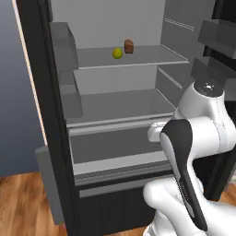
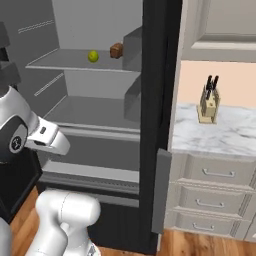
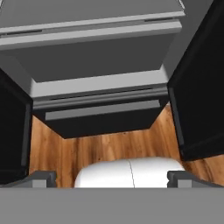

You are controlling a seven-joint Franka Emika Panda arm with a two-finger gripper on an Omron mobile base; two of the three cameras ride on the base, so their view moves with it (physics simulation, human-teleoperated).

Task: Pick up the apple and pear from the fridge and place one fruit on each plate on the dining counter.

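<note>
We see even, soft light, with no clear source and no blur anywhere. The fridge (image 1: 115,92) has pale inner walls that read mid-grey, while its black frame goes flat dark at 9 and 3 o'clock in the hand view. The pear (image 1: 117,53) carries a small bright highlight. The arm (image 1: 198,133) shows smooth glossy shading. Edges stay straight, without distortion.

The pear (image 1: 117,53) is sitting on the upper shelf (image 1: 138,57) inside the fridge (image 1: 55,138), with the loaf-like block (image 1: 128,46) just beside it at two o'clock, nearer the back wall.
</note>
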